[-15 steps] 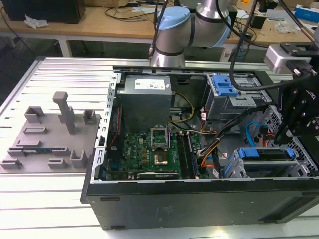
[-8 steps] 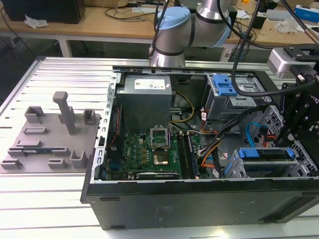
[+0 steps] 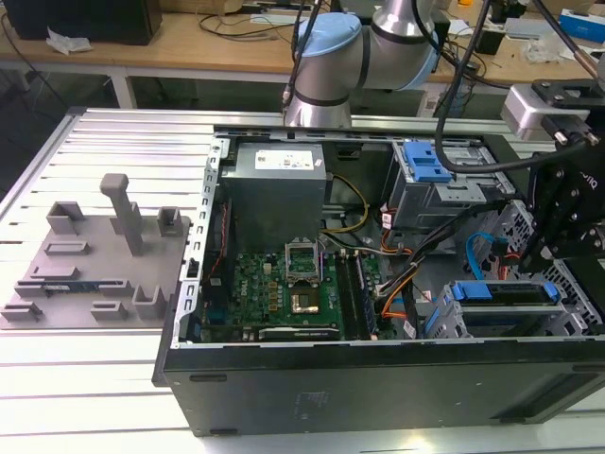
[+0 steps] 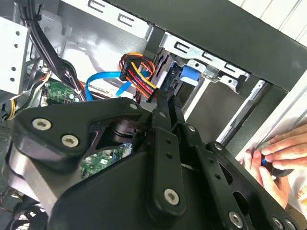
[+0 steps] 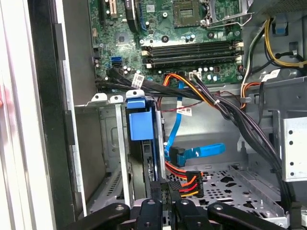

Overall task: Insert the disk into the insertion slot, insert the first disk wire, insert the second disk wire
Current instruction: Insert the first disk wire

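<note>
The disk in its blue carrier sits inside the insertion slot, a grey metal cage at the case's front on the exterior view's right. My black gripper hangs just over that cage. In both wrist views its fingers are closed around the black plug of a red, yellow and orange disk wire, held beside the disk's edge. A blue flat disk wire lies loose next to it, its plug free.
A second cage with a blue latch stands behind. The motherboard and power supply fill the case's left. Black cable bundles cross nearby. A person's hands hold a small dark object beside the case. A grey fixture lies outside.
</note>
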Tool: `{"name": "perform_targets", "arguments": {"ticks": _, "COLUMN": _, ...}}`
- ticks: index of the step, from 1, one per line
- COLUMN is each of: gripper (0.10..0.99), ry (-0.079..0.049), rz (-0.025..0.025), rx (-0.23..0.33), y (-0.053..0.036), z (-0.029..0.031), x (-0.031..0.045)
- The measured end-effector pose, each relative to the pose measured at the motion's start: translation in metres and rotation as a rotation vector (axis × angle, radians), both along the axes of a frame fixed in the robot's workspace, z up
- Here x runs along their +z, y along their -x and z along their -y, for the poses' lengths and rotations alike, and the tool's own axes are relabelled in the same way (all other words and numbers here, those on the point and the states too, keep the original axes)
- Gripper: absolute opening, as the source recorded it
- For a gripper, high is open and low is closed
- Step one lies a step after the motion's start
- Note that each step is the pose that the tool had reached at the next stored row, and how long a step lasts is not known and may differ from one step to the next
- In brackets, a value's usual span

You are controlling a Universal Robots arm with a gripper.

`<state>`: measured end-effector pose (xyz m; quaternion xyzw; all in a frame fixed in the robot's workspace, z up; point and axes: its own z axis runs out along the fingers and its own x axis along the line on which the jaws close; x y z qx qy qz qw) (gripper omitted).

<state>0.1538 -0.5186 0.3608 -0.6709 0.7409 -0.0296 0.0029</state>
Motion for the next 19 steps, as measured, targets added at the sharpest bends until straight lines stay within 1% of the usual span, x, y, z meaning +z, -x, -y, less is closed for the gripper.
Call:
{"name": "perform_targets", "arguments": {"ticks": 3, "gripper": 0.173, "ry": 0.003, "rz": -0.0001, "rx": -0.019, "y": -0.0003, "z": 0.0001, "x": 0.0001}}
{"name": "perform_targets", "arguments": {"ticks": 7, "gripper": 0.173, "ry": 0.003, "rz": -0.0004, "rx": -0.039, "y": -0.0007, "z": 0.0005, "x": 0.0001}}
{"name": "perform_targets", "arguments": {"ticks": 9, "gripper": 0.173, "ry": 0.004, "rz": -0.0033, "rx": -0.048, "y": -0.0013, "z": 0.0021, "x": 0.0001}}
{"name": "perform_targets", "arguments": {"ticks": 12, "gripper": 0.173, "ry": 0.003, "rz": -0.0046, "rx": -0.054, "y": -0.0015, "z": 0.0028, "x": 0.0000}}
{"name": "perform_targets", "arguments": {"ticks": 17, "gripper": 0.173, "ry": 0.003, "rz": -0.0046, "rx": -0.055, "y": -0.0015, "z": 0.0030, "x": 0.0001}}
{"name": "perform_targets", "arguments": {"ticks": 19, "gripper": 0.173, "ry": 0.004, "rz": -0.0046, "rx": -0.055, "y": -0.0016, "z": 0.0040, "x": 0.0001}}
